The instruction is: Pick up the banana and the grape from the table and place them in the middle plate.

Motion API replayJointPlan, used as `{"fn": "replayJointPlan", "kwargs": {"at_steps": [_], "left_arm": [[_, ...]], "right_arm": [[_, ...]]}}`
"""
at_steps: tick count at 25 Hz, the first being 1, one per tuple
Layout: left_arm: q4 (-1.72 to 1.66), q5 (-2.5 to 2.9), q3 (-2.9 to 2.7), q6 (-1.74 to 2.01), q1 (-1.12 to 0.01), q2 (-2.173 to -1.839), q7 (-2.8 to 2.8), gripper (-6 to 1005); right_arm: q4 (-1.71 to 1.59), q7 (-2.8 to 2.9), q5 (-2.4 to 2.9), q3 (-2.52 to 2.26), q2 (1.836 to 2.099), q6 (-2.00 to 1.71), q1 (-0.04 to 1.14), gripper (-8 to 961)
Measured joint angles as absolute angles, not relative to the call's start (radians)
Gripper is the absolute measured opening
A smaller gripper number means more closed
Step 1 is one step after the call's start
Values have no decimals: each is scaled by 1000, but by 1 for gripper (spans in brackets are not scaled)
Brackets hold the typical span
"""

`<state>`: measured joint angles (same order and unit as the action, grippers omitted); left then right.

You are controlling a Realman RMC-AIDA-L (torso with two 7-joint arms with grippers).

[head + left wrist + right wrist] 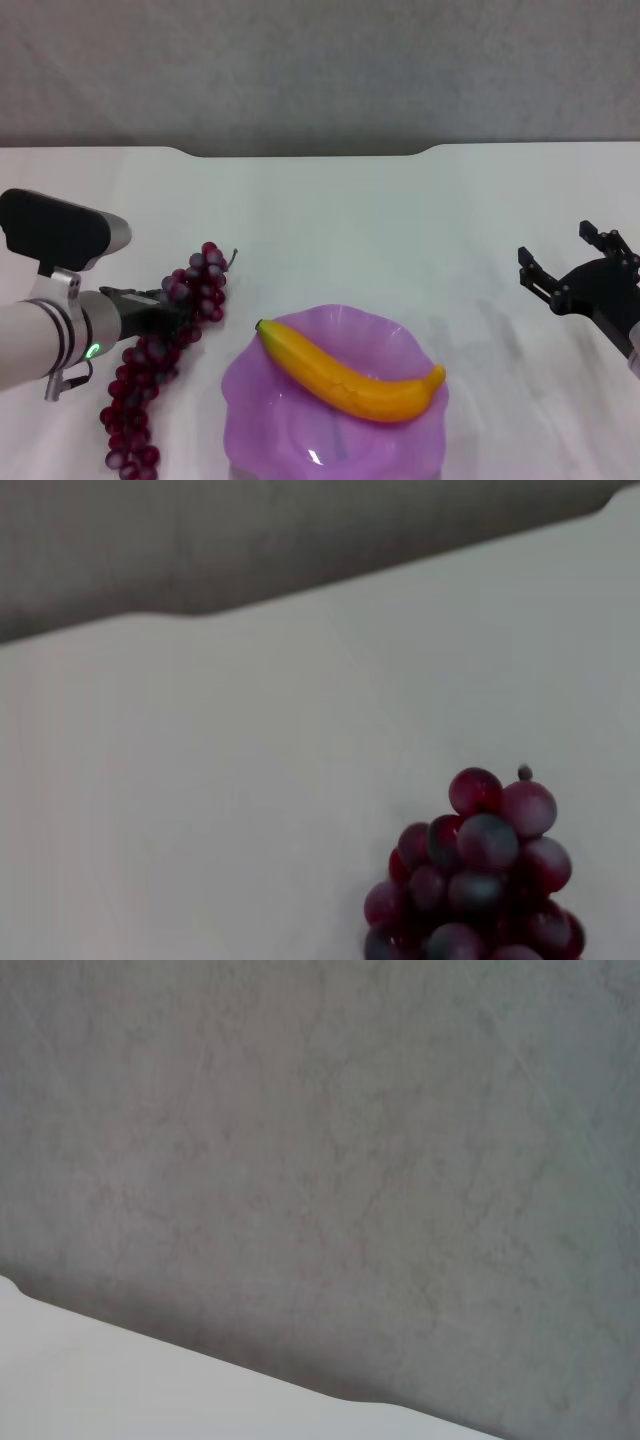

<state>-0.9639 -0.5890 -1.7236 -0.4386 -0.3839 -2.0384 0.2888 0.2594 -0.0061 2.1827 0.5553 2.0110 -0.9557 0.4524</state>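
The yellow banana (350, 375) lies across the middle plate (262, 400), a translucent purple dish with a wavy rim at the near centre of the white table (380, 220). The grape bunch (205, 280), dark red-purple, lies on the table left of the plate and runs from its stem end towards the near edge. My left gripper (168, 308) reaches in from the left and sits at the middle of the bunch, touching the grapes. The bunch's stem end also shows in the left wrist view (480, 880). My right gripper (562, 252) is open and empty above the table at the right.
The table's notched far edge (305, 152) meets a grey wall (350, 1140). Nothing else stands on the table.
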Motion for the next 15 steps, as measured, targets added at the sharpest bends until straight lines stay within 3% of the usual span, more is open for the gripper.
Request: {"fn": "replayJointPlan", "kwargs": {"at_steps": [4,10,15], "left_arm": [[-1062,-589,-1742,-410,-312,-2038,309,429],[-1093,-589,-1742,-402,-293,-2036,315,364],[-1081,-584,-1743,-401,-302,-2036,315,192]], "right_arm": [[260,-6,2183,555,2012,-956,452,887],[259,-6,2183,555,2012,-956,453,887],[261,-6,2183,555,2013,-956,453,888]]}}
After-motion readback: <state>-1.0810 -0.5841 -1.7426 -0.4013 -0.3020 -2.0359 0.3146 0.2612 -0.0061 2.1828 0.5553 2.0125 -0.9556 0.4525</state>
